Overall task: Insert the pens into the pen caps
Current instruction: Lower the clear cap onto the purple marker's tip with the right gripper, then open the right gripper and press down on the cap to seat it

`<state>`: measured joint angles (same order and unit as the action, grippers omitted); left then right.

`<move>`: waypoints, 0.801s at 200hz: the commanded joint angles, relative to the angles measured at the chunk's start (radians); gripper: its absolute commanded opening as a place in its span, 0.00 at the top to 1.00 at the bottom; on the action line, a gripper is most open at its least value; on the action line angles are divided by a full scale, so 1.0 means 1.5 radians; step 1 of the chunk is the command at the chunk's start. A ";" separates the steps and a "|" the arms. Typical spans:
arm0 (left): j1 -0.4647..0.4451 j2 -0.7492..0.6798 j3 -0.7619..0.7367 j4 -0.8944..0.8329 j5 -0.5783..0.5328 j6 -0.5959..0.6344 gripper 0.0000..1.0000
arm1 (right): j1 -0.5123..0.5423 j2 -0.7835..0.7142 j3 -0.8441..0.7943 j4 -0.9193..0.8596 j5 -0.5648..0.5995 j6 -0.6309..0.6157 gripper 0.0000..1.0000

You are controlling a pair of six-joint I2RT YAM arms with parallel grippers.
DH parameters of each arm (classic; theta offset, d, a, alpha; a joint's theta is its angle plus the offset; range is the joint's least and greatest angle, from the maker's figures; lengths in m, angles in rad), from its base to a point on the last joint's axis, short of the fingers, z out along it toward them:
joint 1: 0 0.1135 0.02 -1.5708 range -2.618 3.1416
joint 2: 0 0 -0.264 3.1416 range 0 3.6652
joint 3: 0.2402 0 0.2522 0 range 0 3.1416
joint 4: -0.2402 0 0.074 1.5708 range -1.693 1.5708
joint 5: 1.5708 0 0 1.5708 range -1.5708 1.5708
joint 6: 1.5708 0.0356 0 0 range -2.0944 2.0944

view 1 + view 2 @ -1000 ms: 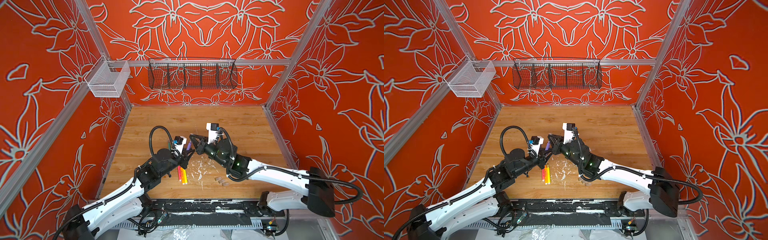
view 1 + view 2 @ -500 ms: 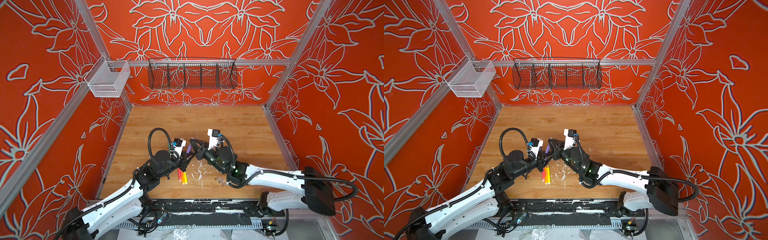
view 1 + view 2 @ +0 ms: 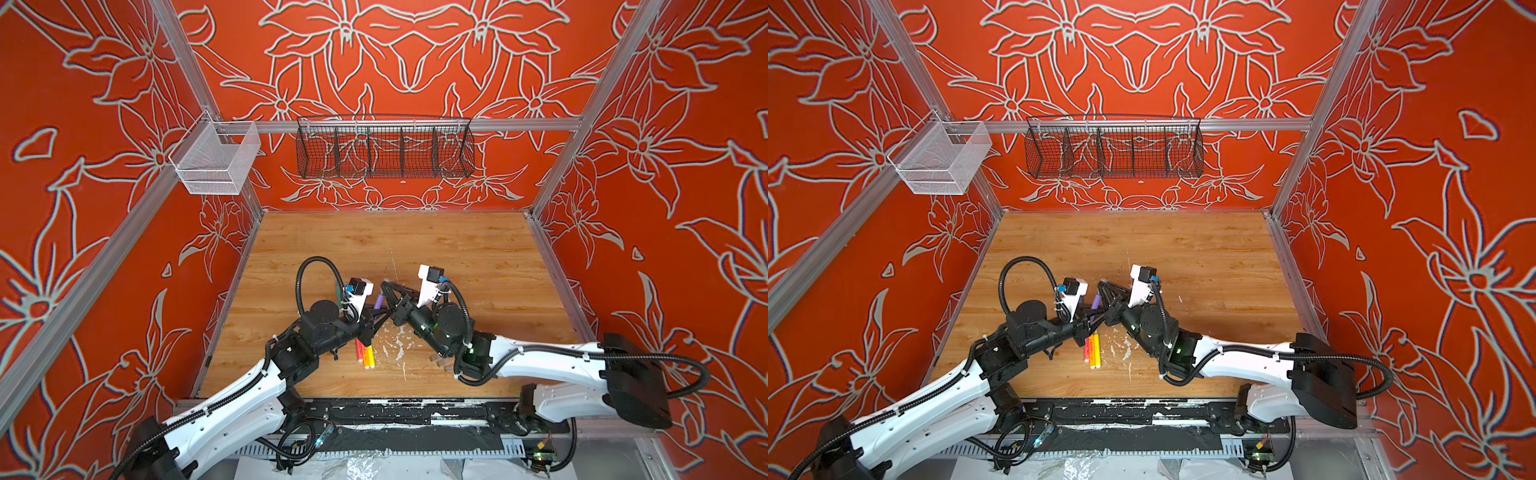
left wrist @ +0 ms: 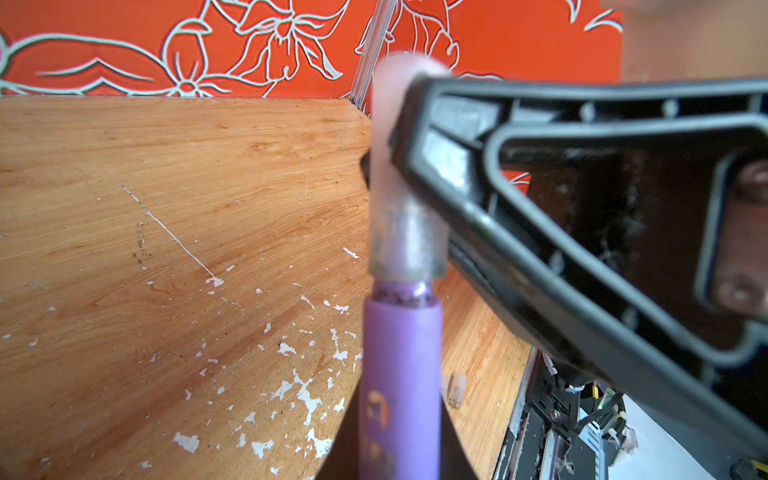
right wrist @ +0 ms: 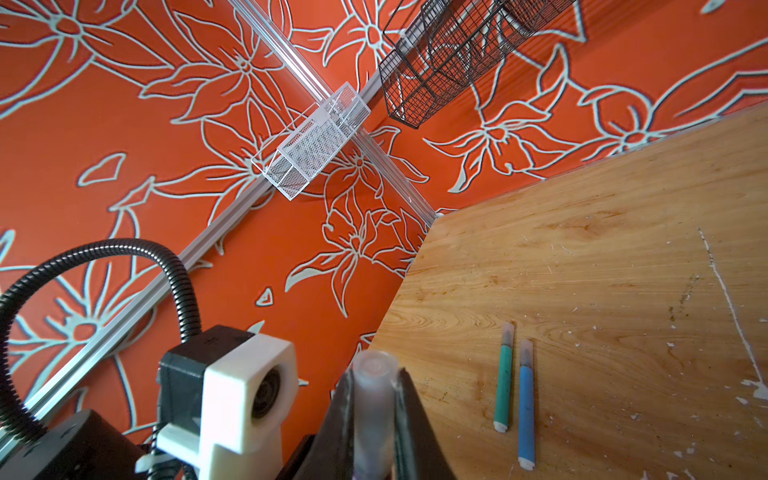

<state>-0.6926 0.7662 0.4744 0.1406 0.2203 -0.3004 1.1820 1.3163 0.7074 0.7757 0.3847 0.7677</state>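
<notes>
cap [image 5: 373, 415] in right end effector [image 5: 374, 386], over purple pen [image 4: 399, 374]

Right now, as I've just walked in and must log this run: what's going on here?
The left claw grips the purple pen; the right claw grips a clear cap pushed over its tip, a sliver of neck showing below the rim. The green pen and blue pen lie capped on the table. Three more pens and some loose caps lie near the front.
</notes>
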 commanded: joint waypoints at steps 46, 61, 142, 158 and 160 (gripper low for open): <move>0.016 -0.027 -0.008 0.081 -0.020 -0.001 1.00 | 0.040 -0.011 -0.044 -0.067 -0.066 -0.006 0.90; 0.016 -0.032 -0.009 0.079 -0.022 0.001 1.00 | 0.040 -0.017 -0.044 -0.071 -0.067 -0.011 0.88; 0.016 -0.033 -0.012 0.083 -0.019 0.006 1.00 | 0.040 -0.108 -0.042 -0.124 -0.070 -0.065 0.55; 0.016 -0.036 -0.015 0.084 -0.017 0.009 1.00 | 0.038 -0.141 -0.039 -0.147 -0.047 -0.075 0.51; 0.016 -0.036 -0.015 0.085 -0.017 0.010 1.00 | 0.038 -0.146 -0.038 -0.152 -0.044 -0.075 0.50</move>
<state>-0.6720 0.7284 0.4393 0.2188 0.1974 -0.2920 1.2411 1.1683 0.6529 0.6071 0.2901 0.6937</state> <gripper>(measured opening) 0.152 0.466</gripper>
